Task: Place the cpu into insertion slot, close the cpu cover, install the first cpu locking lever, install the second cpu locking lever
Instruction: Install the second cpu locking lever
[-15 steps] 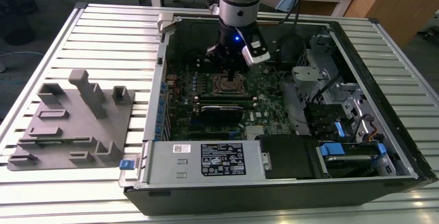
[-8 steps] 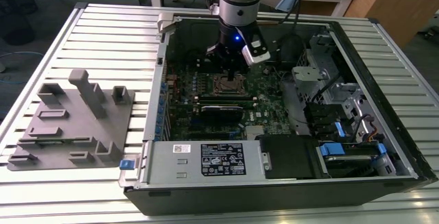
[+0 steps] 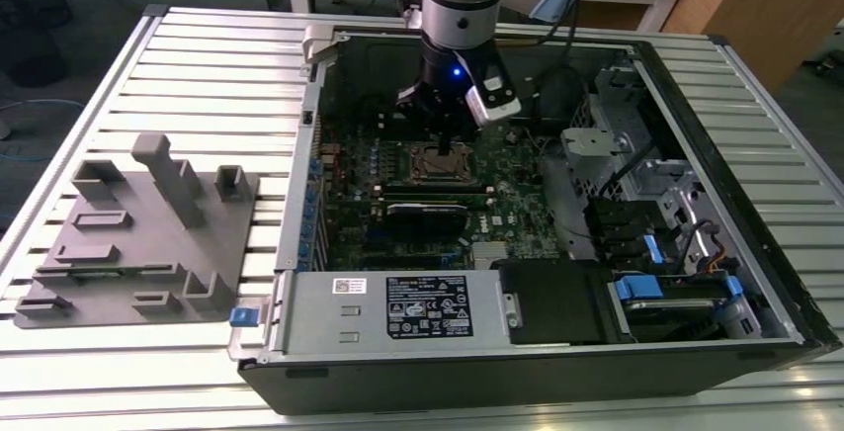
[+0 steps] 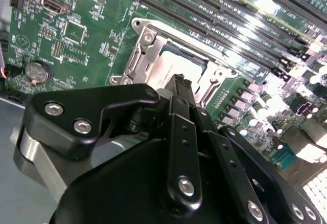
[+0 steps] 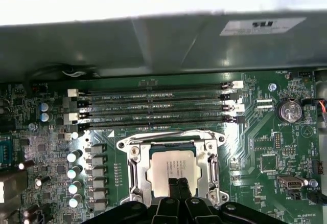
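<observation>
First wrist view: closed end effector (image 5: 178, 187) hovers over the cpu (image 5: 172, 170) seated in the insertion slot (image 5: 134, 175); pressing down off-centre could bend socket pins.

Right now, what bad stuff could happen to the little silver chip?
The gripper hangs right over the cpu, which lies in the insertion slot with the cpu cover around it. Pressing down off-centre might tilt the chip or hurt the slot beneath. The fingertips could also snag the cover's thin frame. The memory slots sit close by, so a sideways slip might bump them.
</observation>
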Robot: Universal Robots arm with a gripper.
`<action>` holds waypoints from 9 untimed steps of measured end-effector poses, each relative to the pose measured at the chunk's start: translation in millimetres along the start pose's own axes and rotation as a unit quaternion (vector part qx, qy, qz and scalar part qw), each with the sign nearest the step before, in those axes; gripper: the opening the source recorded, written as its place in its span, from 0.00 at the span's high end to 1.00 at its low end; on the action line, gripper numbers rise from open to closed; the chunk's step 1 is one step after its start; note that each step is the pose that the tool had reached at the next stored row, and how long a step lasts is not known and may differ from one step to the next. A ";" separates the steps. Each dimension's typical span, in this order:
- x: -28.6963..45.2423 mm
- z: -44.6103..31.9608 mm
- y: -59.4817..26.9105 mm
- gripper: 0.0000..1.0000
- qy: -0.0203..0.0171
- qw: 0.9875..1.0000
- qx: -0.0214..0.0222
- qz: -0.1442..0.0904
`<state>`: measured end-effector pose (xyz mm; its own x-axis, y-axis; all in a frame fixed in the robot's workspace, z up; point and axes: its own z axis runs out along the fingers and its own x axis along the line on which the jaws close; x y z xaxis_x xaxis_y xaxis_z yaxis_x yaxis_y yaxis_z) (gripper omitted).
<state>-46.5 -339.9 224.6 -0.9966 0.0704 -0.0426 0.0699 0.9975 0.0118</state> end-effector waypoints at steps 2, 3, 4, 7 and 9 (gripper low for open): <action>-0.1 0.0 -1.8 0.90 0.000 1.000 0.000 0.000; -0.1 0.0 -2.2 0.90 0.000 1.000 0.000 0.000; -0.1 0.0 -2.3 0.90 0.000 1.000 0.000 0.000; -0.2 -2.0 -2.4 0.90 0.000 1.000 0.000 0.000; -0.3 -4.6 -2.3 0.90 0.000 1.000 -0.001 0.000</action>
<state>-46.5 -342.3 229.1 -0.9966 0.0705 -0.0425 0.0700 0.9975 0.0133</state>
